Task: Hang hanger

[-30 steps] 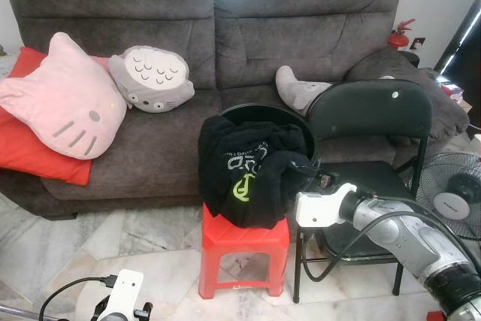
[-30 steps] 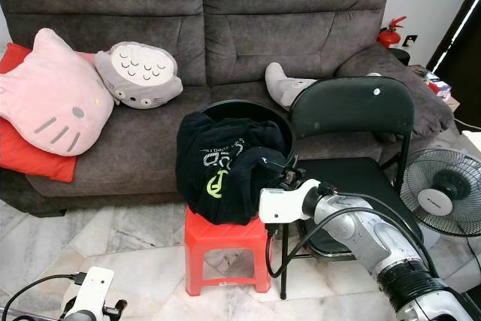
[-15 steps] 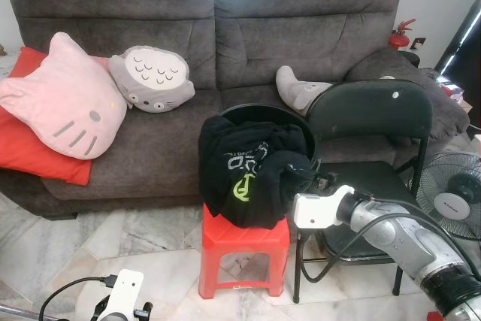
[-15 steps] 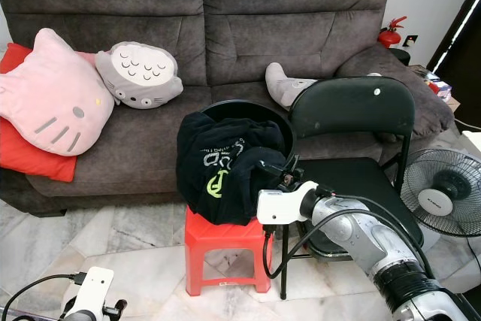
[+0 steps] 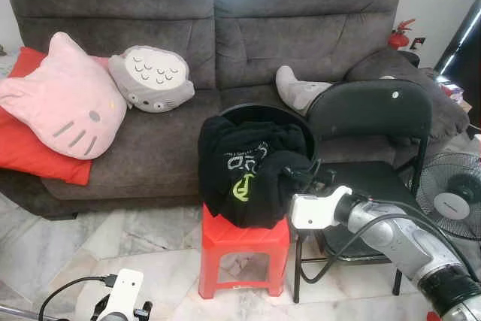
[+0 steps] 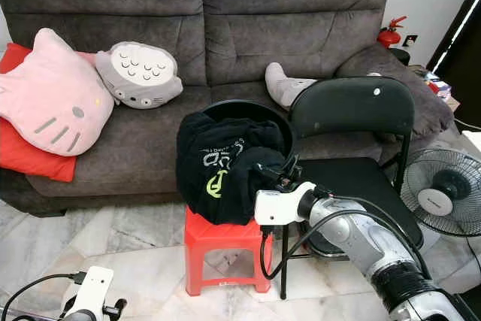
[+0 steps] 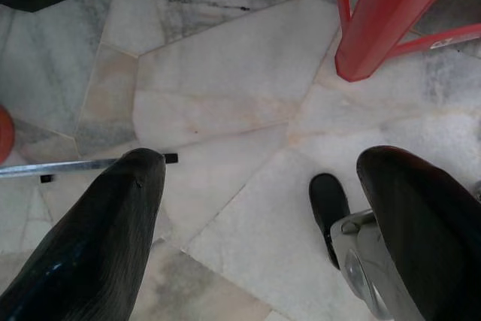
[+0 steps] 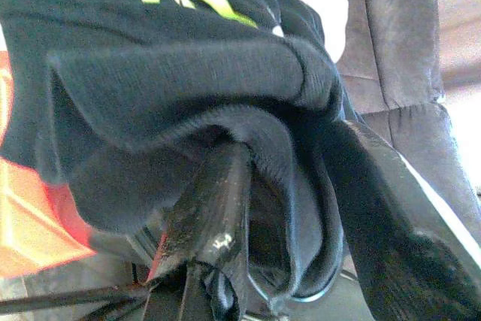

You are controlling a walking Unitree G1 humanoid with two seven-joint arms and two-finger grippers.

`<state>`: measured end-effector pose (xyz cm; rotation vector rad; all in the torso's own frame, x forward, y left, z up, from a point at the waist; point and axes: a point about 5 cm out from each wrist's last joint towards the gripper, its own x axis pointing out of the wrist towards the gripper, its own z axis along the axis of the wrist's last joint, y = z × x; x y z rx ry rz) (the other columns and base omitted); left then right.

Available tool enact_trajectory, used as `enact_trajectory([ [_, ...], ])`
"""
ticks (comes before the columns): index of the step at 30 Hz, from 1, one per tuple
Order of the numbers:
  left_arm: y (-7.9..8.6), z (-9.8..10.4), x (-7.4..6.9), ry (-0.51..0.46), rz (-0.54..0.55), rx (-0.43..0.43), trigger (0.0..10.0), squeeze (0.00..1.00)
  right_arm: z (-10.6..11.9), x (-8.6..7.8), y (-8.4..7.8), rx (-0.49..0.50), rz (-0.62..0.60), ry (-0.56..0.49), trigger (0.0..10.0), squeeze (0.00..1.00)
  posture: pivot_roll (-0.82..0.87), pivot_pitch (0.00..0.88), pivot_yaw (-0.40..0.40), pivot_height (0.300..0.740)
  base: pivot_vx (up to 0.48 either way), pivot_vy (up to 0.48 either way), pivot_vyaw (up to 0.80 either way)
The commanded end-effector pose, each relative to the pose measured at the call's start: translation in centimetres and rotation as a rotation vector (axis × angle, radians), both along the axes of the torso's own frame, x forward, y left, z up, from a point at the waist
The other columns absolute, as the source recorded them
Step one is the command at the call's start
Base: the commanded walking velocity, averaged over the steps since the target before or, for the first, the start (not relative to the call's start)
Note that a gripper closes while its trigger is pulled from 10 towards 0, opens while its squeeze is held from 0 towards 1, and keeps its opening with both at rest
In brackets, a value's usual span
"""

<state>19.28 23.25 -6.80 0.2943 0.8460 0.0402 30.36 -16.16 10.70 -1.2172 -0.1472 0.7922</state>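
Right claw (image 6: 279,174) is reaching into the black garment (image 6: 218,167) heaped over a round black basket (image 6: 252,108) on the red stool (image 6: 225,242); in the right wrist view its 2 fingers (image 8: 214,193) are standing apart with a fold of dark cloth lying between them, not clamped. Cannot make out any hanger; if there is 1, it is buried under the cloth. Left claw (image 7: 259,208) is hanging idle over the marble floor (image 7: 218,80), fingers wide apart, holding nothing. Risks, as I judge them: closing on cloth alone and missing the hanger; a pull dragging garment and basket off the stool; the arm catching the black folding chair (image 6: 353,110) just beside it.
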Motion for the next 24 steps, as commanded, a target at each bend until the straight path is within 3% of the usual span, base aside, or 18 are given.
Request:
enact_trajectory([
  [1, 0.1, -0.1, -0.3, 0.009, -0.002, 0.015, 10.0, 0.0, -0.2, -0.6, 0.5, 0.0, 0.037, 0.028, 10.0, 0.0, -0.02, 0.0, -0.025, 0.74, 0.0, 0.0, 0.0],
  [18, 0.1, -0.1, -0.3, 0.007, -0.003, 0.016, 10.0, 0.0, -0.8, -0.8, -0.2, -0.018, 0.0, 0.055, 10.0, 0.0, -0.02, 0.0, -0.024, 0.74, 0.0, 0.0, 0.0],
  [24, 0.1, -0.1, -0.3, 0.007, -0.005, 0.018, 10.0, 0.0, -2.1, -1.3, -1.0, -0.057, -0.031, 0.131, 10.0, 0.0, -0.02, 0.0, -0.021, 0.74, 0.0, 0.0, 0.0],
])
